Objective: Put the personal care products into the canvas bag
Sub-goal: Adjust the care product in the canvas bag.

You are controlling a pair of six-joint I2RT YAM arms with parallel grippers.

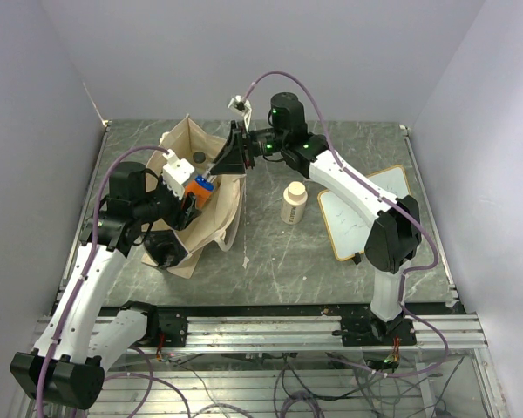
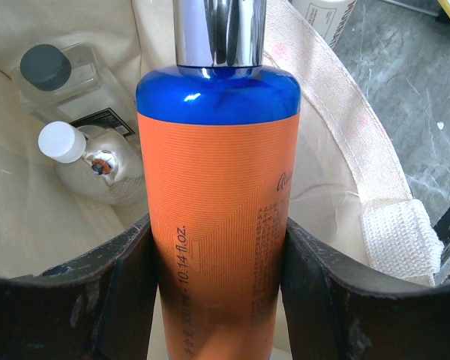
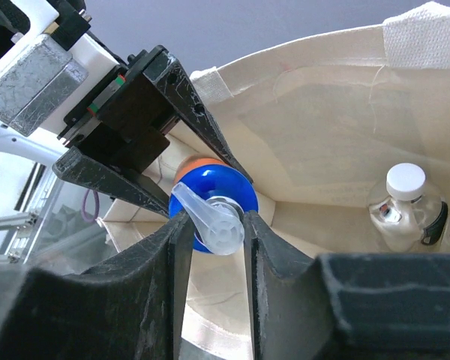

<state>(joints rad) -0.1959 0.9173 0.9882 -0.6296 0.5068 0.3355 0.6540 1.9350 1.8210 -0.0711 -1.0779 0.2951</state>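
The blue-and-orange bottle hangs over the open mouth of the canvas bag. My left gripper is shut on its orange body, one finger on each side. My right gripper has its fingers against both sides of the bottle's clear pump head. Inside the bag lie the silver bottle with white cap and a clear bottle with dark cap. The cream wide-lidded bottle stands on the table, right of the bag.
The wood-framed whiteboard lies flat on the table at the right, under my right arm. The bag's strap handle hangs off the near rim. The table's metal rail runs along the front edge.
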